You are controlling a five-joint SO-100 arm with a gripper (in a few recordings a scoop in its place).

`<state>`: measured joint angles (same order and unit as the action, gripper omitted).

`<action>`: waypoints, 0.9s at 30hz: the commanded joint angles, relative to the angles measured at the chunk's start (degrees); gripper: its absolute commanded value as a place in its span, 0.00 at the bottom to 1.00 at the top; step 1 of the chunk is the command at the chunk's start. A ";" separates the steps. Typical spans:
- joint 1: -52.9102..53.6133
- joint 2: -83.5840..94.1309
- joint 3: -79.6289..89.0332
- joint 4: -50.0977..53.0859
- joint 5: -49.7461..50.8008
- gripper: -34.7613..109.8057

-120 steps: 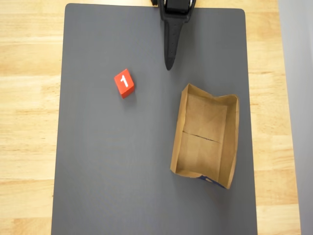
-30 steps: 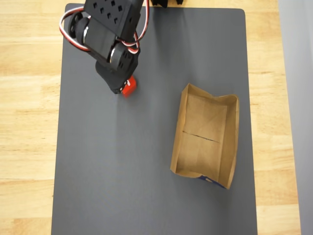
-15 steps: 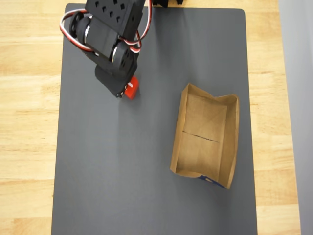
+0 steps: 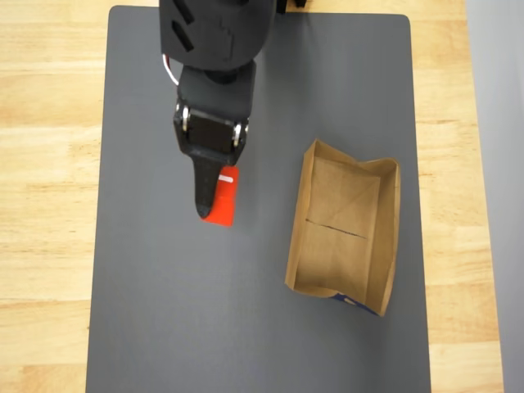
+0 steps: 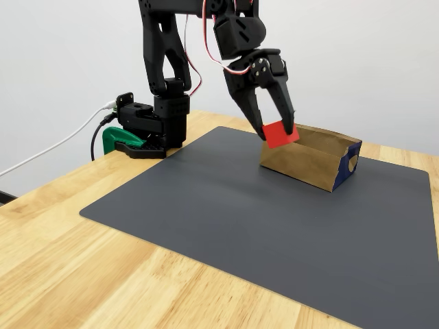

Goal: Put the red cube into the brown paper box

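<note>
Lifted off the mat since a moment ago, the red cube [image 4: 221, 201] sits pinched in the gripper [image 4: 214, 196], with the brown paper box [image 4: 298, 246] well apart to the right in the overhead view, long axis running top to bottom.

Overhead view looks straight down, arm base at 12 o'clock. Fixed view stands low at the table's side, facing across. Both share the dark mat [image 4: 246, 311] [image 5: 274, 226], the brown paper box [image 4: 385, 246] [image 5: 309, 164] and the gripper [image 4: 214, 205] [image 5: 276, 130].
</note>
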<state>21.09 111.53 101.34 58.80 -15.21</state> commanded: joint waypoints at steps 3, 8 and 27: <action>-8.09 10.20 7.03 -8.44 -4.04 0.24; -15.82 14.33 11.95 -11.78 -2.46 0.24; -28.21 -3.60 14.41 -20.74 4.04 0.25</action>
<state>-6.86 109.60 116.28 39.29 -11.16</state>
